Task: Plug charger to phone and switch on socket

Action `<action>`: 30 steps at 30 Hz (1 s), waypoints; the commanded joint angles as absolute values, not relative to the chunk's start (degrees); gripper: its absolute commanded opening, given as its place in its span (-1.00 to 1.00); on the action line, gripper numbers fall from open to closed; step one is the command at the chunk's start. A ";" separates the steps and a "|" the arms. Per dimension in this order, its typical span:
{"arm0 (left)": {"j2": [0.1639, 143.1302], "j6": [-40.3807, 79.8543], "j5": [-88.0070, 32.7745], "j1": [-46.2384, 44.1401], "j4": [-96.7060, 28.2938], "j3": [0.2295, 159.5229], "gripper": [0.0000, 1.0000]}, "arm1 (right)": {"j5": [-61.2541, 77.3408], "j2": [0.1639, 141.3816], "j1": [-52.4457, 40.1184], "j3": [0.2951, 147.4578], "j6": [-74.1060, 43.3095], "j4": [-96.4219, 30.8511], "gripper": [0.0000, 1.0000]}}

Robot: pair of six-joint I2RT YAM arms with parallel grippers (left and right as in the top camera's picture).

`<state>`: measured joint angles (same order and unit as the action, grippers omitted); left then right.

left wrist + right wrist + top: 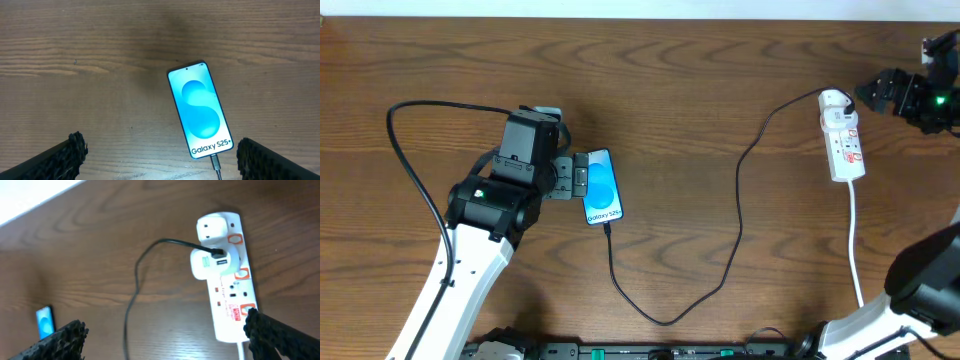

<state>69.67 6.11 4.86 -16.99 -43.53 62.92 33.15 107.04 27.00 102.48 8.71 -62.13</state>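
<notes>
The phone [601, 186] lies flat on the wooden table with its blue screen lit, also in the left wrist view [201, 110] and small in the right wrist view [45, 321]. The black charger cable [735, 220] runs from the phone's bottom edge [215, 162] in a loop to a white adapter [209, 261] plugged into the white socket strip [843, 135], which also shows in the right wrist view [231, 287]. My left gripper [159, 157] is open, empty, just left of the phone [565, 178]. My right gripper [165, 335] is open, empty, to the right of the strip's far end [875, 92].
The strip's thick white cord [855, 240] runs toward the table's front edge. The left arm's black cable [405, 150] arcs over the table at left. A black rail [650, 350] lines the front edge.
</notes>
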 commanded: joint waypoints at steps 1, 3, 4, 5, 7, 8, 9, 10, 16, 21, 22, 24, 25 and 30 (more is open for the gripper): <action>69.67 5.61 5.63 -17.12 -43.70 62.92 0.96 | 32.88 109.93 25.89 103.39 12.03 -61.23 0.99; 69.67 5.61 5.63 -17.12 -43.70 62.92 0.96 | 32.91 111.33 25.82 103.37 12.58 -60.47 0.99; 69.67 5.61 5.63 -17.12 -43.70 62.92 0.96 | 32.91 112.07 25.78 103.39 12.78 -59.90 0.98; 69.67 5.61 5.63 -17.12 -43.70 62.92 0.96 | 32.91 112.75 25.78 103.37 12.95 -59.46 0.98; 69.67 5.61 5.63 -17.12 -43.70 62.92 0.96 | 32.73 114.08 25.78 103.37 12.93 -58.65 0.99; 69.67 5.61 5.63 -17.12 -43.70 62.92 0.96 | 32.58 114.67 25.78 103.37 12.95 -58.39 0.99; 69.67 5.61 5.63 -17.12 -43.70 62.92 0.96 | 32.42 115.39 25.78 103.37 12.95 -58.06 0.98; 69.67 5.61 5.63 -17.12 -43.70 62.92 0.96 | 32.03 116.20 25.78 103.37 12.93 -57.91 0.99; 69.67 5.61 5.63 -17.12 -43.70 62.92 0.96 | 31.40 120.16 25.78 103.37 12.93 -57.49 0.99; 69.67 5.61 5.63 -17.12 -43.70 62.92 0.96 | 31.42 122.74 25.76 103.37 12.95 -57.12 0.99; 69.67 5.61 5.63 -17.12 -43.70 62.92 0.96 | 31.42 123.00 25.78 103.37 12.93 -57.01 0.98; 69.67 5.61 5.63 -17.12 -43.70 62.92 0.96 | 31.44 123.74 25.78 103.33 12.93 -56.71 0.99; 69.67 5.61 5.63 -17.12 -43.70 62.92 0.96 | 31.42 123.90 25.78 103.31 12.93 -56.51 0.99; 69.67 5.61 5.63 -17.12 -43.70 62.92 0.96 | 31.44 123.94 25.76 103.18 12.93 -55.55 0.98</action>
<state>69.67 6.11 4.86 -16.99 -43.53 62.92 31.24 123.37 25.98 102.48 11.75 -55.90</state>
